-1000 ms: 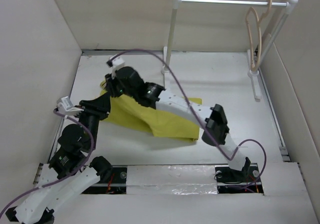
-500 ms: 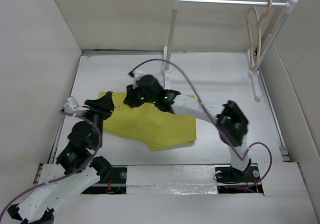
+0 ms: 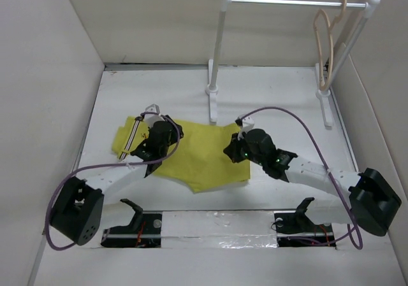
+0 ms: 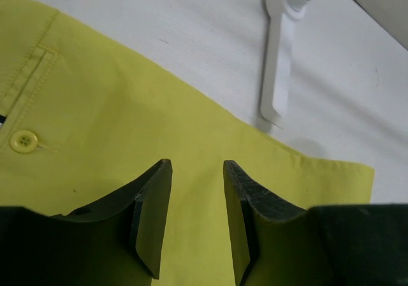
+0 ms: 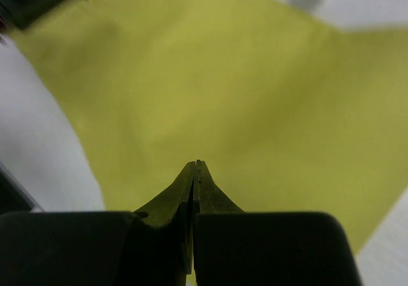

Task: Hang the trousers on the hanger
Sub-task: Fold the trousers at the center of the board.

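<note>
White table (image 3: 274,101), matte, a few faint scuffs. Plain cream panels box it in: left wall (image 3: 38,76), back wall (image 3: 159,18), right wall (image 3: 389,107). Dark seam runs along the table's far edge where it meets the back wall. White metal rack (image 3: 293,2) stands toward the far edge, one post foot (image 4: 275,76) mid-table, the other near the far right corner. Shiny tape strip (image 3: 217,225) runs along the near edge. Light is even, shadows are soft, no window in view.

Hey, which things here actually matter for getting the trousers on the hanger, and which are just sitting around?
For the job:
- trousers, flat on the table
- hanger, hooked on the rail

Just there:
- white rail rack
</note>
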Robot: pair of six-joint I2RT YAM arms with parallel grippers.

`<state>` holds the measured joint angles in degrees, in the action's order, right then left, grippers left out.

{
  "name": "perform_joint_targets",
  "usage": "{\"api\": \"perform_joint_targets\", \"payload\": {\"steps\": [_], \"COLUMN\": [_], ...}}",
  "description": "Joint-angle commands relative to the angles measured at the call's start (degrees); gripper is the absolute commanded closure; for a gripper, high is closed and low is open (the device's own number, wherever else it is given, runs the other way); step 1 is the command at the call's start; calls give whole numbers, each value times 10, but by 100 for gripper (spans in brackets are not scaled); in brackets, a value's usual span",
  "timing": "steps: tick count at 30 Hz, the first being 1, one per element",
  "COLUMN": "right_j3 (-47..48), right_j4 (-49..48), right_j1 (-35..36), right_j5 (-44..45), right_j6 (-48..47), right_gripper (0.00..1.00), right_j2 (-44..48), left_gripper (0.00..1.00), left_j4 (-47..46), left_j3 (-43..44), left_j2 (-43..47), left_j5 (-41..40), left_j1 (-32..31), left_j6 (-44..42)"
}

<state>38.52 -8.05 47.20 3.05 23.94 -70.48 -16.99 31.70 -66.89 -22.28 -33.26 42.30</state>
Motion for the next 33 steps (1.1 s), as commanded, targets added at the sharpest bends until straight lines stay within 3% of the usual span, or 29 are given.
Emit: {"api": "perform_joint_targets", "payload": {"steps": [1, 6, 12, 18, 24, 27, 33], "right_j3": [-56, -136, -190, -193, -106, -54, 38], "right_j4": [1, -28, -42, -1, 43, 16, -32], "right_j1": [-11, -46, -65, -60, -60, -92, -148], "right_j5": [12, 15, 10, 9, 24, -1, -46], "right_j6": [21, 55, 106, 119, 64, 32, -3], "right_gripper": [100, 100, 100, 100, 100, 100, 100], "right_j2": [27, 33, 13, 34, 112, 77, -83], "left_gripper": [65, 65, 65, 65, 65, 65, 66], "left_j4": [-99, -140, -185, -154, -164, -181, -182], "left_j3": [-30, -81, -161, -161, -154, -146, -106], "left_j2": [-37, -62, -28, 71, 166, 168, 121], "left_j5": [101, 142, 188, 170, 171, 182, 153], "left_j1": [66, 143, 242, 242, 210, 170, 74], "left_j6": [37, 68, 109, 96, 72, 60, 17]}}
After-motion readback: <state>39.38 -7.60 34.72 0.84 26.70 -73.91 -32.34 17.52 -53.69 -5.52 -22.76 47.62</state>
